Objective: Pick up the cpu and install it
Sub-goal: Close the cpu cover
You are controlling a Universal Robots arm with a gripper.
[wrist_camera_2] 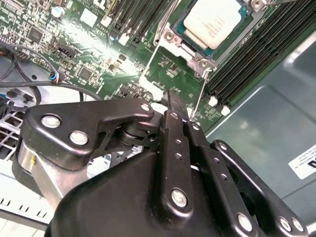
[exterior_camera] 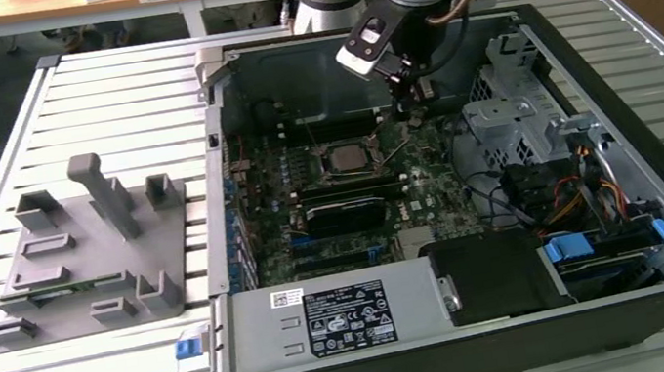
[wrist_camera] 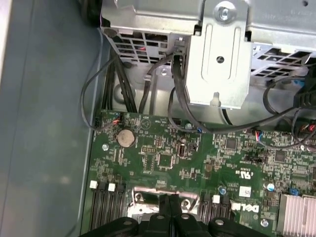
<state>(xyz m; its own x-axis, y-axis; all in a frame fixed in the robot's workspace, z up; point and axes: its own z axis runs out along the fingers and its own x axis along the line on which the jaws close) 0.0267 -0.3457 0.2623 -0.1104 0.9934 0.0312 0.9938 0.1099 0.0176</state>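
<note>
Already cpu (wrist_camera_2: 212, 19) seated in socket (wrist_camera_2: 195, 60), fingers (wrist_camera_2: 174, 107) clenched together, empty, hovering near it

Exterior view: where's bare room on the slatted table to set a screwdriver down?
The table is bare beyond the grey fixture and on its camera side, and along the computer case on the exterior view's right. Inside the case it is crowded: motherboard, cables, drive cage, with the claw above the board.
</note>
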